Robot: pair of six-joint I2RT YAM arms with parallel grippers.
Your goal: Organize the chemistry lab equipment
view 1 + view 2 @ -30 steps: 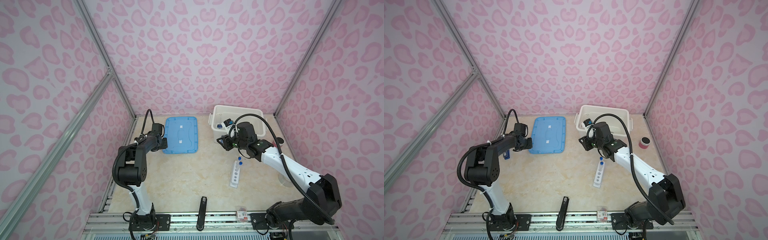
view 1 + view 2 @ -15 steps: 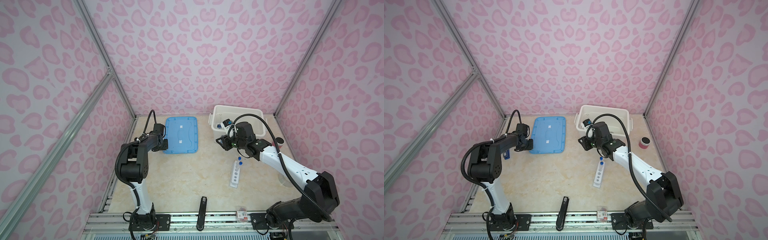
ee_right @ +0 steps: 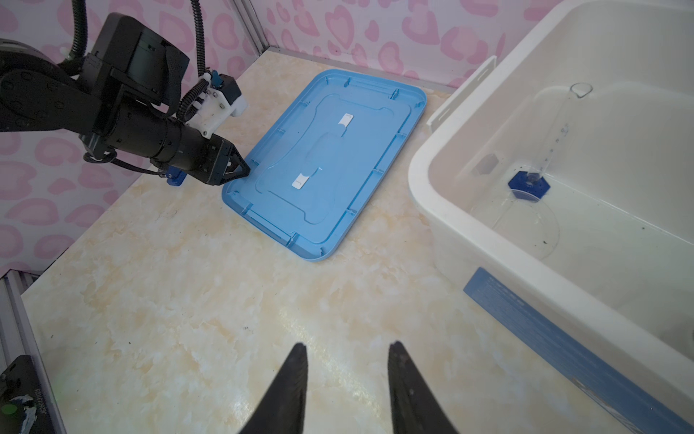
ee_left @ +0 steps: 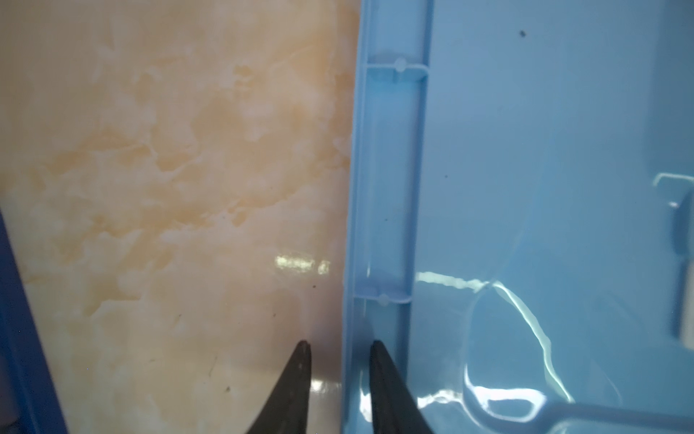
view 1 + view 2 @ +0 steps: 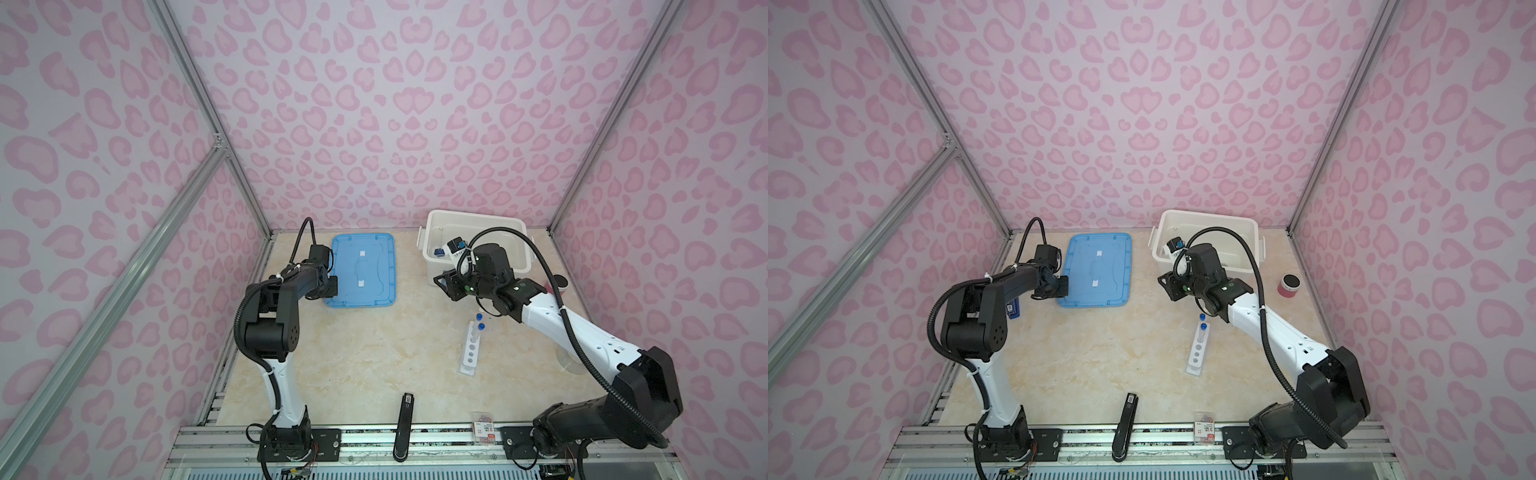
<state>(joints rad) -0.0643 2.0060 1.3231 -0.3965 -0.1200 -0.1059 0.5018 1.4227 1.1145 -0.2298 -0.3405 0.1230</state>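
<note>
A white holed rack (image 5: 471, 349) lies on the table with two blue-capped test tubes (image 5: 481, 328) at its far end. In the white bin (image 5: 473, 216) stand a small blue-based glass cylinder (image 3: 527, 183) and a clear glass vessel (image 3: 525, 229). My left gripper (image 4: 340, 344) is low at the left edge of the blue lid (image 5: 361, 270); its fingers straddle the rim, one over the table, one over the lid, with a gap still showing. My right gripper (image 3: 345, 344) hovers open over bare table beside the bin, holding nothing.
A pink black-topped can (image 5: 1288, 286) stands at the right wall. A blue-and-black stick (image 5: 1013, 309) lies under the left arm. A black bar (image 5: 405, 428) and a small packet (image 5: 483, 432) sit at the front edge. Another clear vessel (image 5: 571, 361) shows behind the right arm.
The left gripper's jaws have narrowed around the lid's rim, and the left forearm has shifted slightly. The right arm has hardly moved.
</note>
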